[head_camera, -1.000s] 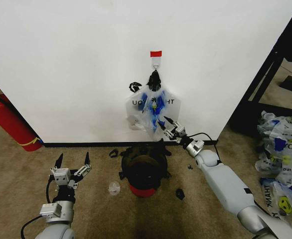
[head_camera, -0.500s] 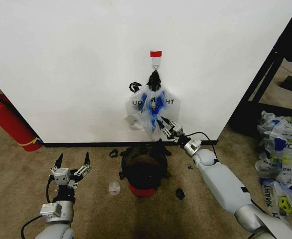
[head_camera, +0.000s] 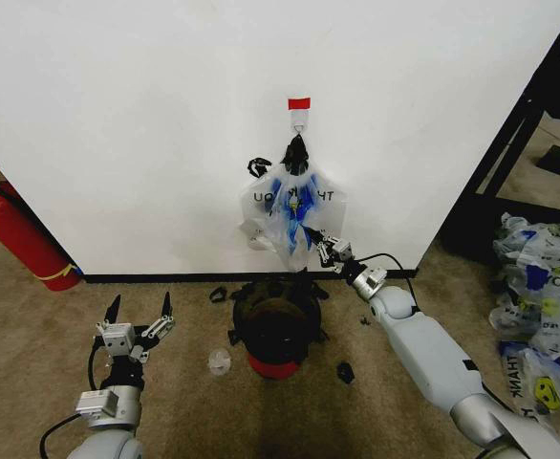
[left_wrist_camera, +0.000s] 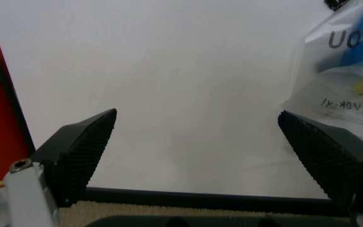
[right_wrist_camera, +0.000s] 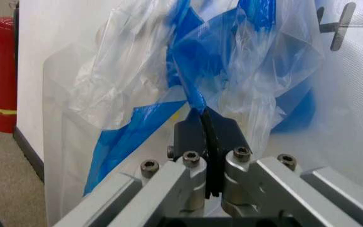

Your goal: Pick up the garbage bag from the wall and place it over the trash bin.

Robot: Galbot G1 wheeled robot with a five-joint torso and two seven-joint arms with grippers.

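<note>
Right tool (head_camera: pixel 315 241) clenched on garbage bag (head_camera: pixel 290 212) — at wall (head_camera: pixel 146 115); left tool (head_camera: pixel 139 316) released.

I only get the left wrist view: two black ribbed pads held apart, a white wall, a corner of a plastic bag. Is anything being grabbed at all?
Observer: Yes, by the other arm. The right pincer is shut on the garbage bag, pinching a fold of its blue plastic.
Operator: What holds that bag up?
Observer: A small hook under red tape on the wall.
Operator: Anything below it?
Observer: The trash bin stands on the carpet right under the bag. The left pincer is off to the bin's left, open and holding nothing.
</note>
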